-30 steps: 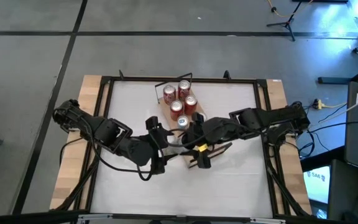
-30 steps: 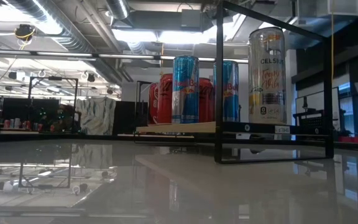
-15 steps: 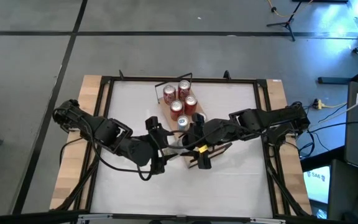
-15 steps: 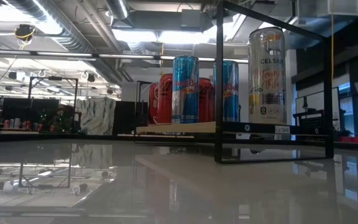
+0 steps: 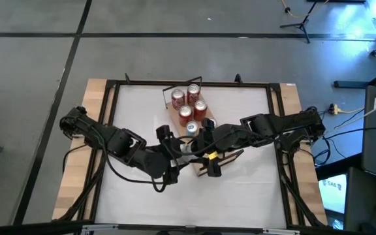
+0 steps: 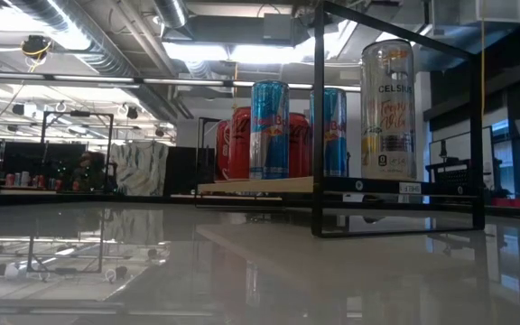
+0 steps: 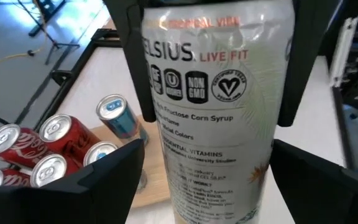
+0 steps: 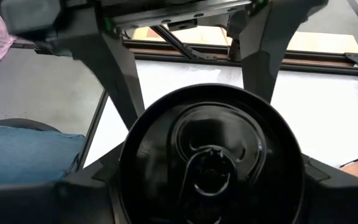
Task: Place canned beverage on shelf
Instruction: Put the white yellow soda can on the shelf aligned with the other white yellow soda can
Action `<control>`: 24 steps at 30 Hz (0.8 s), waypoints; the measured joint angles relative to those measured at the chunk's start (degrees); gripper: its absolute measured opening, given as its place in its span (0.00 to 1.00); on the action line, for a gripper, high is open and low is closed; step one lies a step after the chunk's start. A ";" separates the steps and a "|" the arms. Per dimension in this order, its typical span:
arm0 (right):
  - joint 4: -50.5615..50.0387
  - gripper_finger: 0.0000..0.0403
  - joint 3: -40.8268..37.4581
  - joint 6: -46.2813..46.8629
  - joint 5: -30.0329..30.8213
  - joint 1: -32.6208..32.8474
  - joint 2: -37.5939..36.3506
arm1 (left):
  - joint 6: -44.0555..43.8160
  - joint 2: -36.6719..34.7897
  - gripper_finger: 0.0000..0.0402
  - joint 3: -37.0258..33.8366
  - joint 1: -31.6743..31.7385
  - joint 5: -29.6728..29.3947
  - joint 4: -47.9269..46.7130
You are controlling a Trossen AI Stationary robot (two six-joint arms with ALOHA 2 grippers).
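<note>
Remote desk, mid-task: in the past second my left arm has shifted only slightly, with the left gripper (image 5: pixel 175 149) already at the can (image 7: pixel 216 112). Everything else has held still: the right arm, the six other cans (image 5: pixel 188 104) at the shelf's far end, and the whole low view.

The left wrist view shows the can upright between that gripper's spread fingers (image 7: pixel 104 177), which flank it and seem to stand just off its sides. The right gripper (image 5: pixel 198 145) is pressed onto the same can from the opposite side, its fingers (image 8: pixel 92 186) hard against the rim in its own wrist view. From above, both grippers meet over the near half of the board, right beside the blue can, with the red cans just beyond.

The low view shows a tall can of the same make upright on the board beside the black rail, with no fingers visible on it. I cannot say whether it is the same one.

My reading: the can is at or over the shelf but not yet let go. The left arm's slight shift looks like steadying or a hand-over before release.
</note>
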 joint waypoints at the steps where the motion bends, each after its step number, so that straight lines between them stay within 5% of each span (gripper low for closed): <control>1: -0.09 0.64 -0.01 0.00 0.00 0.00 0.00 | -0.07 0.07 0.82 -0.22 -0.26 -0.47 0.02; 18: 0.10 0.64 -0.02 0.02 -0.15 -0.04 0.00 | 4.60 -5.58 0.82 -5.45 -1.02 -1.65 -4.90; 24: -0.21 0.64 -0.02 0.04 -1.14 0.10 0.00 | 3.49 -17.71 0.82 -24.23 -0.96 -2.34 3.91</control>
